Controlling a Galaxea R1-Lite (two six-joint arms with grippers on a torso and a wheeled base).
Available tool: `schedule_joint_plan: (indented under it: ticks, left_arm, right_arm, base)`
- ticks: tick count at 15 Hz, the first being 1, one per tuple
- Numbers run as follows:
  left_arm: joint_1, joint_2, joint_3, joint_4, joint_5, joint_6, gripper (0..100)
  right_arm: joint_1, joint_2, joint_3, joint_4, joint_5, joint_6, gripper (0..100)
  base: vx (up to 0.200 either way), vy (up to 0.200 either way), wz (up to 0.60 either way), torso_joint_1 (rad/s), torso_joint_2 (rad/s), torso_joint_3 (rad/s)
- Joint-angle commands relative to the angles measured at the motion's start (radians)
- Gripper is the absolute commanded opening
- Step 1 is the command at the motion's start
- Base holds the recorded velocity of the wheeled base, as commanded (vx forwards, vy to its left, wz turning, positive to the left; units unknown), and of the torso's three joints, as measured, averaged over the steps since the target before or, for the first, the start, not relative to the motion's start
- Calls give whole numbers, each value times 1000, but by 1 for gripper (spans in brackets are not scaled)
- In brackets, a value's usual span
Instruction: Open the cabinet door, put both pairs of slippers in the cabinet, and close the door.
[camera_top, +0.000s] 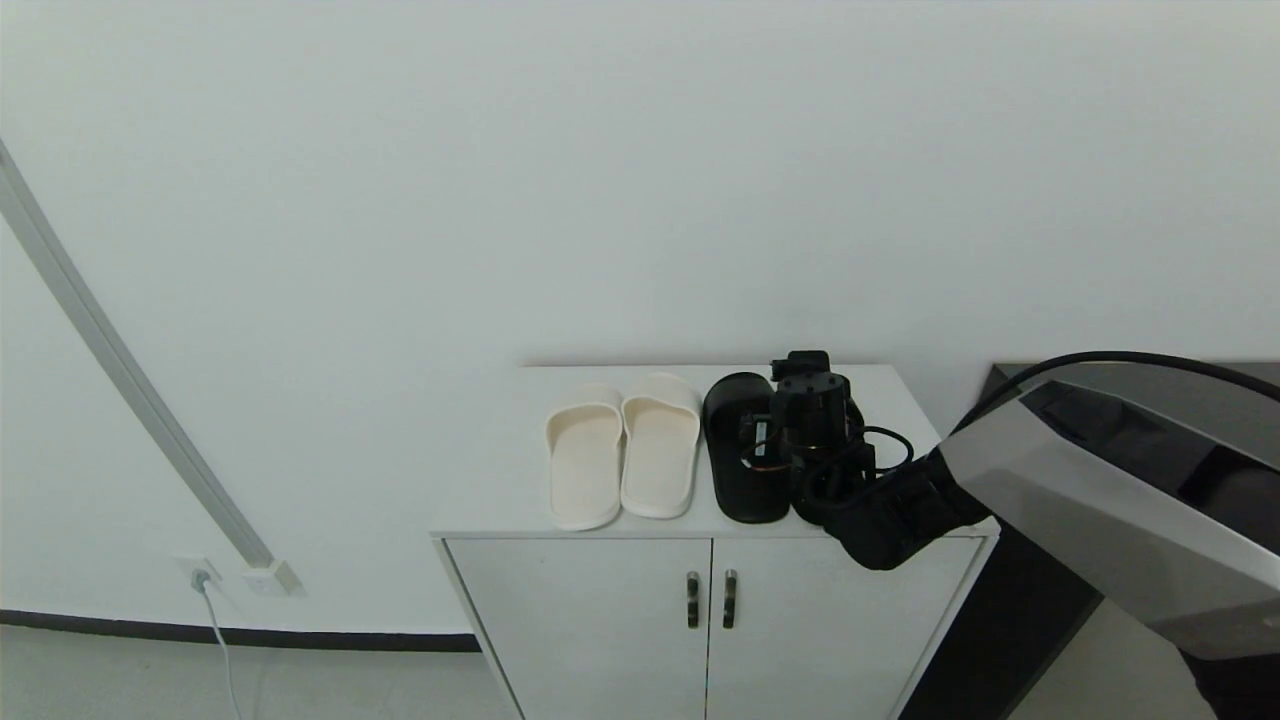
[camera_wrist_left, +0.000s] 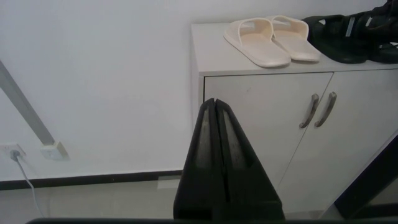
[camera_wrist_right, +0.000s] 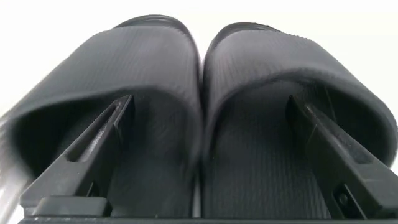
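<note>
A white cabinet stands against the wall with both doors shut and two handles at the middle. On its top lie a pair of white slippers and, to their right, a pair of black slippers. My right arm reaches over the black pair. In the right wrist view my right gripper is open, with one finger inside each black slipper, straddling their touching inner sides. My left gripper is shut and empty, held low in front of the cabinet's left side, below the white slippers.
A dark panel stands close against the cabinet's right side. On the wall to the left, a slanted conduit runs down to a socket with a cable plugged in. Bare floor lies left of the cabinet.
</note>
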Motion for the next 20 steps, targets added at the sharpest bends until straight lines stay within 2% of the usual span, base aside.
schedule_joint_plan:
  ticks: [1, 2, 9, 14, 20]
  left_arm:
    - [0, 2, 0, 0, 0, 0, 0]
    - [0, 2, 0, 0, 0, 0, 0]
    - [0, 2, 1, 0, 0, 0, 0]
    - [0, 2, 0, 0, 0, 0, 0]
    - [0, 0, 1, 0, 0, 0, 0]
  right_arm:
    - [-7, 21, -33, 6, -1, 0, 100]
    - [-7, 22, -35, 7, -1, 0, 0]
    - [-4, 11, -35, 7, -2, -1, 0]
    - [1, -51, 11, 4, -4, -18, 0]
    - [95, -298, 283, 3, 61, -29, 0]
  base:
    - [0, 0, 0, 0, 0, 0]
    - [0, 0, 0, 0, 0, 0]
    - [0, 0, 0, 0, 0, 0]
    - [0, 0, 0, 0, 0, 0]
    - [0, 0, 0, 0, 0, 0]
